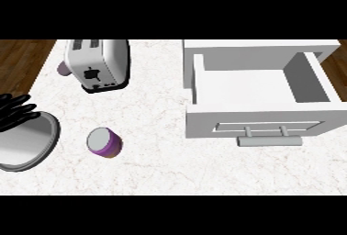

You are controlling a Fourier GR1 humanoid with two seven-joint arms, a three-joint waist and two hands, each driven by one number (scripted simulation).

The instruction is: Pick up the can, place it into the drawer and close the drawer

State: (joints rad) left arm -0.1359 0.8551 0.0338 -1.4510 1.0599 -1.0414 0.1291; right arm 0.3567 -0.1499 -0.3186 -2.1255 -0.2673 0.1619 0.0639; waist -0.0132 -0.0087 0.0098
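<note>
At the far left edge of the counter (156,174): one black hand, the robot's left hand (15,111), fingers spread and fairly straight, grasping nothing. It hovers over or just touches the upper rim of the item below it; which, cannot be told.

Item, left: a round grey pan or shallow bowl (25,142) with a dark rim, lying flat, partly cut off by the view's edge.

Item, rear left of centre: a white toaster (98,62), two slots visible, with dark controls on the face turned toward the viewer. A small mauve object (62,69) peeks from behind its left side; too hidden to identify.

Item, left of centre, nearer the front: the can (104,142), purple-walled with a pale grey top, standing on the counter just right of the pan and apart from it, well apart from the drawer. Judged rigid, light, smooth-sided and likely somewhat slippery; not fragile. Best taken round the side wall, thumb opposite fingers, from above or from the side.

Item, right half: the white drawer (257,124), pulled open, its interior bare, front panel toward the viewer with a grey bar handle (269,140).

Right hand: not visible anywhere.

Status, as judged: the can is not yet picked up; placing it and closing the drawer remain.
</note>
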